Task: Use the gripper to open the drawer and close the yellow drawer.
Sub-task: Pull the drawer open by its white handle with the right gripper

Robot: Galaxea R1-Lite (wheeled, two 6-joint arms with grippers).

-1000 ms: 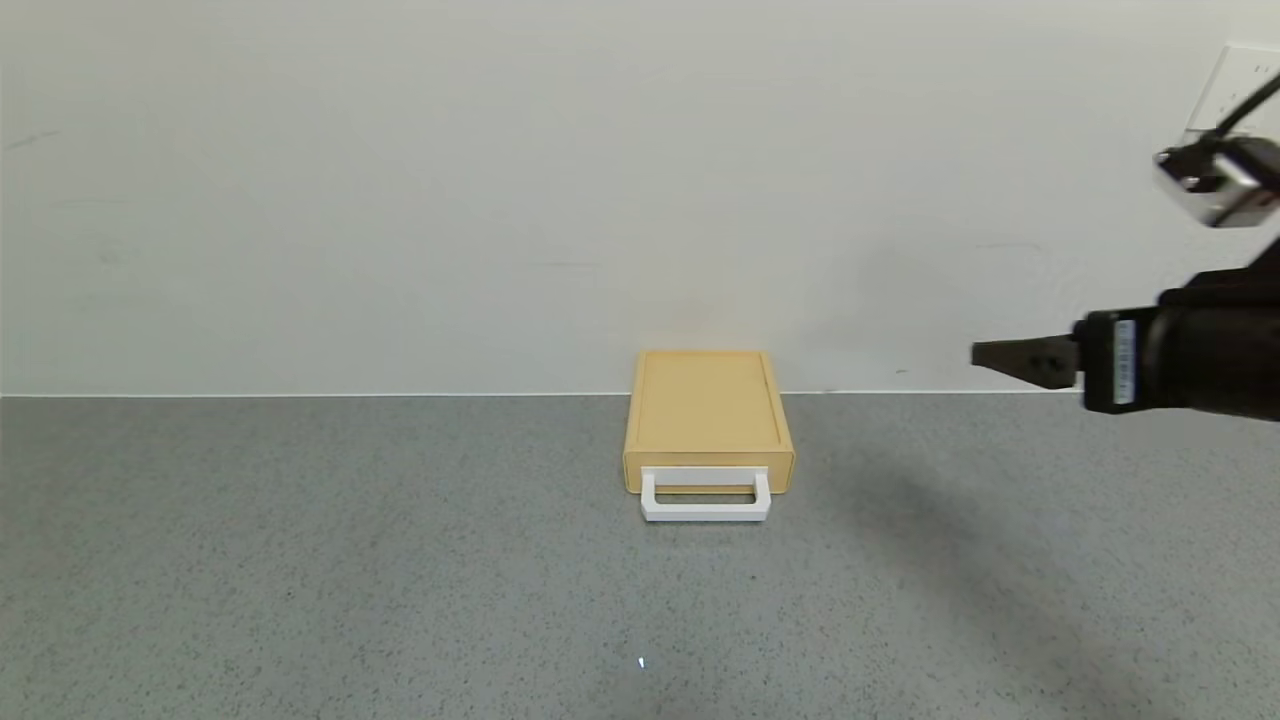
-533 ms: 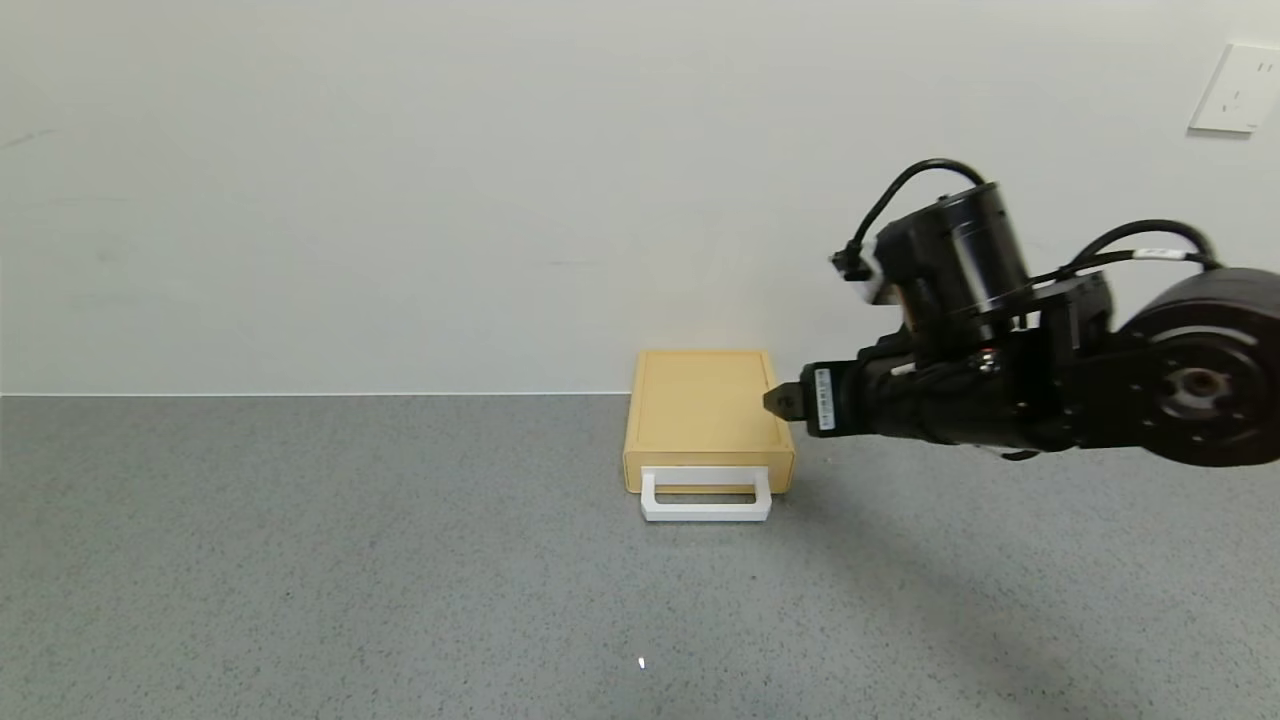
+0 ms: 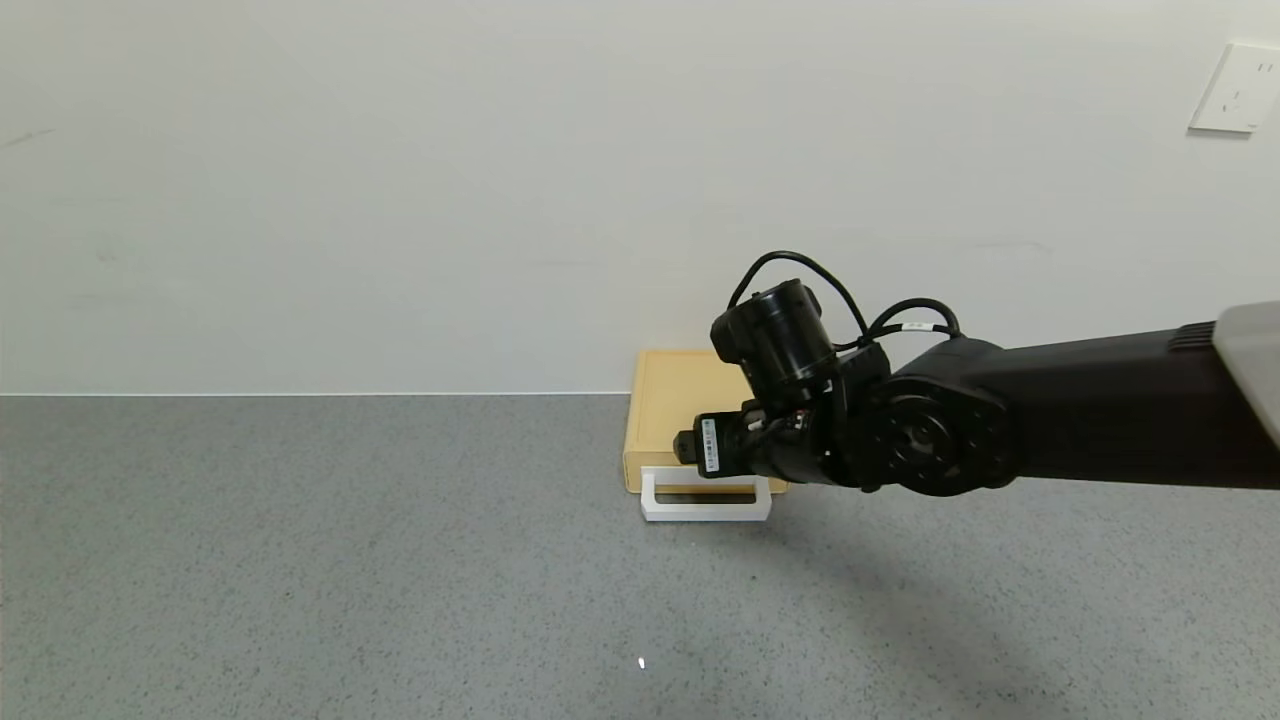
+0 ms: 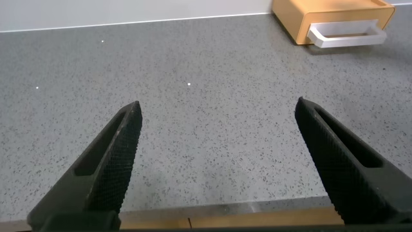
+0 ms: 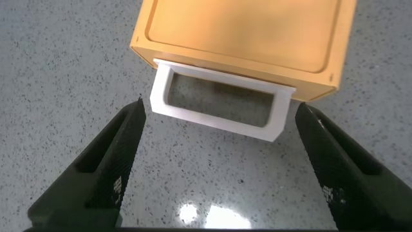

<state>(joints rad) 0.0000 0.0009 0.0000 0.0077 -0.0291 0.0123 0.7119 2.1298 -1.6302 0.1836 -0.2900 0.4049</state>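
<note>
The tan-yellow drawer (image 3: 662, 420) stands at the back of the grey table against the wall, pushed in, with its white loop handle (image 3: 705, 508) facing me. My right gripper (image 3: 688, 447) hangs just above the drawer's front, its arm covering the box's right side. In the right wrist view its fingers (image 5: 112, 161) are wide open and empty, and the handle (image 5: 212, 119) lies between and just beyond their tips, with the drawer (image 5: 244, 32) behind it. My left gripper (image 4: 219, 105) is open and empty, well above table height, just short of the table's near edge, with the drawer (image 4: 331, 19) far off.
The grey speckled table (image 3: 300, 550) spreads wide in front of and to both sides of the drawer. The white wall rises right behind it. A wall socket (image 3: 1235, 88) sits high at the right.
My right arm has swung in from the right edge and come down over the drawer's front. The drawer has not moved.
</note>
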